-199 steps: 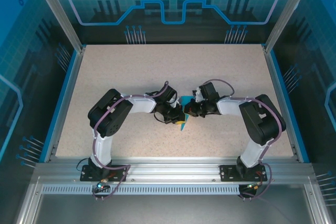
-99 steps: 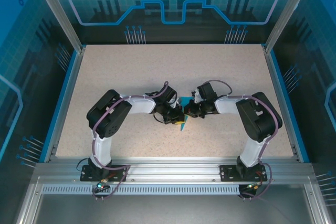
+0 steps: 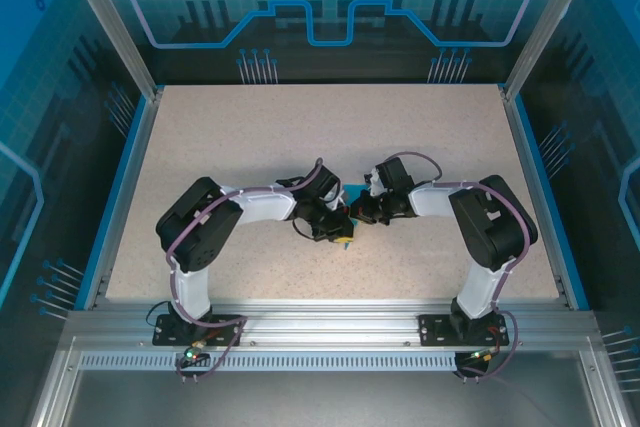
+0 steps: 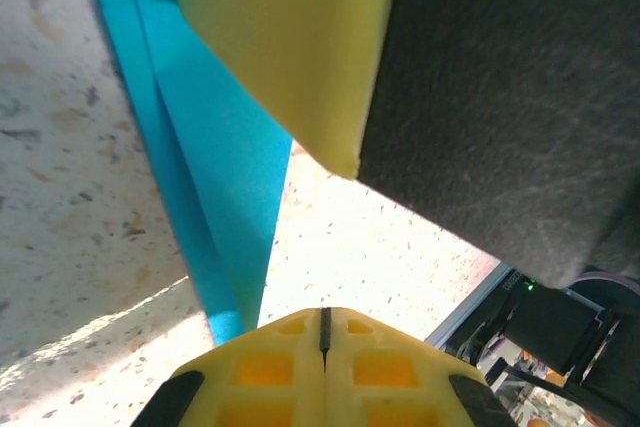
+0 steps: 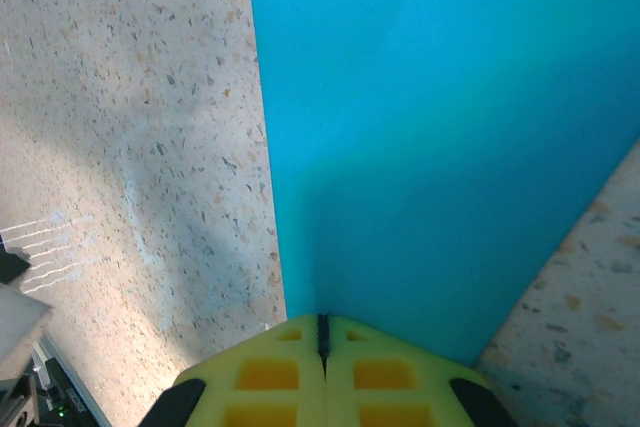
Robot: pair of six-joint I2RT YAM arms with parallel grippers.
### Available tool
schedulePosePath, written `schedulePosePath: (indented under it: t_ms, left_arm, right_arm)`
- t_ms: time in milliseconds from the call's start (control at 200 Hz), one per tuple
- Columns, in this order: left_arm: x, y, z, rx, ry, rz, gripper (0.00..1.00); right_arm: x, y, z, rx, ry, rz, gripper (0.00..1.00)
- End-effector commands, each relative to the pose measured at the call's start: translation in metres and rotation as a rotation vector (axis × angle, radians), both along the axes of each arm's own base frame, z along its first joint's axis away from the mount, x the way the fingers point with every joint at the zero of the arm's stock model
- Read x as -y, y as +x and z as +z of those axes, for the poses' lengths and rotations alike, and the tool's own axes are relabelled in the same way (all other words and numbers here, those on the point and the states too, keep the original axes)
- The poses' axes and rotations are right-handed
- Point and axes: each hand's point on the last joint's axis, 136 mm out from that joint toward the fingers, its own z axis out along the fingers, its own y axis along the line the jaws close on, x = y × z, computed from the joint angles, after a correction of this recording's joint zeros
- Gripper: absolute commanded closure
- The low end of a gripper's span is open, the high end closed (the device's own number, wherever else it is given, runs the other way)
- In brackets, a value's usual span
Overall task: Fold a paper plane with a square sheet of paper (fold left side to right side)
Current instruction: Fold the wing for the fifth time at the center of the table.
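Observation:
The teal sheet of paper [image 5: 430, 137] lies folded on the speckled table, mostly hidden under both wrists in the top view, where a sliver [image 3: 351, 193] shows. In the left wrist view it is a narrow, layered, tapering strip [image 4: 205, 147]. My left gripper [image 4: 323, 319] is shut, its yellow tips together just right of the strip's end. My right gripper [image 5: 322, 323] is shut too, its tips down at the paper's left edge. The two grippers [image 3: 346, 219] meet over the paper, and the right one's yellow finger [image 4: 290, 37] looms close above the left.
The speckled tabletop [image 3: 250, 137] stretches open behind and to both sides of the arms. A blue-edged frame [image 3: 128, 182] and aluminium posts bound it. The arm bases sit on the metal rail [image 3: 330, 322] at the near edge.
The left arm's elbow has swung out to the left and nearer, and its wrist has edged right. The right arm drew in slightly. Both grippers stay shut over the paper.

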Motion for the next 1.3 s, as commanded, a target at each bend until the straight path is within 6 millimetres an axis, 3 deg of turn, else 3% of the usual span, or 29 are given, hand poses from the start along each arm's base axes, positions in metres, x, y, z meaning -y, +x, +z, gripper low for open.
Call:
schedulePosePath:
  t_ms: [0, 440, 790, 1296]
  left_arm:
    - [-0.004, -0.011, -0.015, -0.070, 0.037, 0.001, 1.00]
    - [-0.011, -0.016, -0.034, -0.099, 0.075, 0.020, 1.00]
    - [-0.019, -0.017, -0.036, -0.095, 0.104, 0.045, 1.00]
    - [-0.036, -0.042, -0.044, -0.156, 0.108, 0.073, 1.00]
  right_arm:
    - [0.019, -0.028, -0.043, -0.113, -0.150, 0.008, 0.96]
    - [0.022, -0.030, -0.043, -0.115, -0.171, 0.015, 0.96]
    - [0.026, -0.029, -0.043, -0.117, -0.201, 0.023, 0.96]
    - [0.031, -0.023, -0.050, -0.144, -0.187, 0.012, 0.96]
